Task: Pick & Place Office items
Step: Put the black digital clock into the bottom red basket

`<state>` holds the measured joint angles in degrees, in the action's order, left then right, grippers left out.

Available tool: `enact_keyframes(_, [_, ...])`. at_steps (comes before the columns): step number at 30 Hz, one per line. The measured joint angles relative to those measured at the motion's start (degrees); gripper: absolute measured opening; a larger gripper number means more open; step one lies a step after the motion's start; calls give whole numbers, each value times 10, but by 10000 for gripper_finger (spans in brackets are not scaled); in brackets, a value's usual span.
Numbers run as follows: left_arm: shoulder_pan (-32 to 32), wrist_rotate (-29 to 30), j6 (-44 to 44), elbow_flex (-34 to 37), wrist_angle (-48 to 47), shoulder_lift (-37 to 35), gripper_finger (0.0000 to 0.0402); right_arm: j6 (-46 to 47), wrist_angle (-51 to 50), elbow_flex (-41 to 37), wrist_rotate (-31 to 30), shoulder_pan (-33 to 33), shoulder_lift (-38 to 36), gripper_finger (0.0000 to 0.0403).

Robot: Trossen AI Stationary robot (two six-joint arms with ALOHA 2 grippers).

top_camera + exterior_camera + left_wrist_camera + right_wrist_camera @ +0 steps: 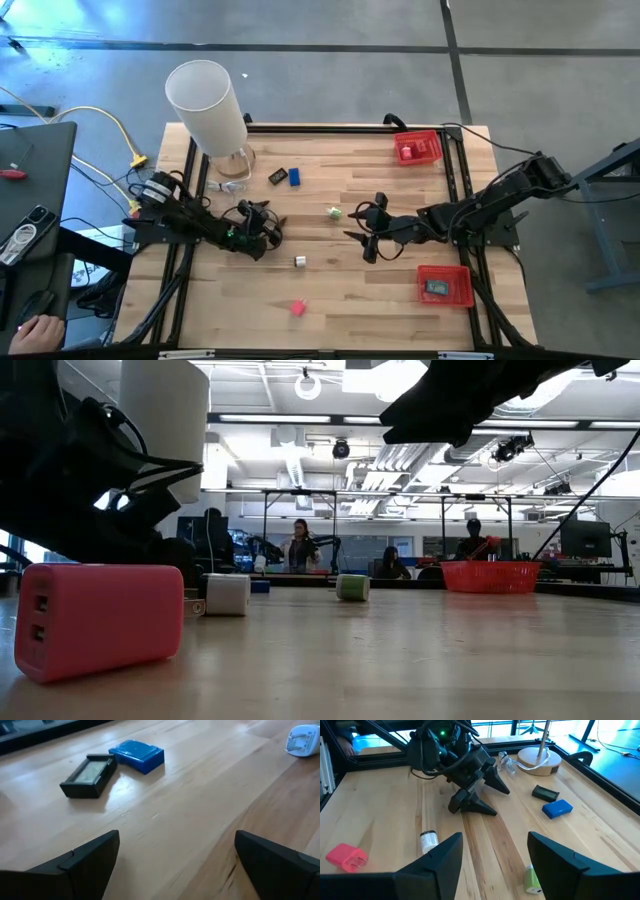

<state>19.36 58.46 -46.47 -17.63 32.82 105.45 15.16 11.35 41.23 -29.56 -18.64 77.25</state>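
The office items lie scattered on the wooden table. A black piece (277,177) and a blue piece (295,177) sit side by side near the far edge, also seen as black piece (90,775) and blue piece (137,755). A green piece (334,212) lies mid-table, a white piece (299,262) nearer, a pink piece (297,308) close to the near edge. A teal piece (437,288) lies in the near red tray. My left gripper (268,228) is open, low over bare wood, left of the white piece. My right gripper (362,238) is open, just right of the green piece (532,880).
A tall white cylinder (205,105) stands on a round wooden base at the far left corner, with a clear object (230,185) beside it. One red tray (418,147) sits at the far right corner, another red tray (444,285) at the near right. People show beyond the table.
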Motion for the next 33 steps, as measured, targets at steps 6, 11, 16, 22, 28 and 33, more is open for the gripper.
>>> enact_keyframes(6, [10,18,4,0,-1,1,385,0,0,0,10,0,0,212])
enact_keyframes(11, [8,16,1,0,-1,1,385,0,-2,0,16,0,0,212])
enact_keyframes(16, [4,13,7,1,-1,1,385,0,-2,0,16,0,0,212])
enact_keyframes(22, [6,19,32,1,3,1,385,2,-2,0,17,0,0,212])
enact_keyframes(28, [7,28,19,1,7,1,385,2,-2,0,17,0,0,212])
enact_keyframes(33, [7,27,30,1,8,1,385,2,-2,0,17,0,0,212])
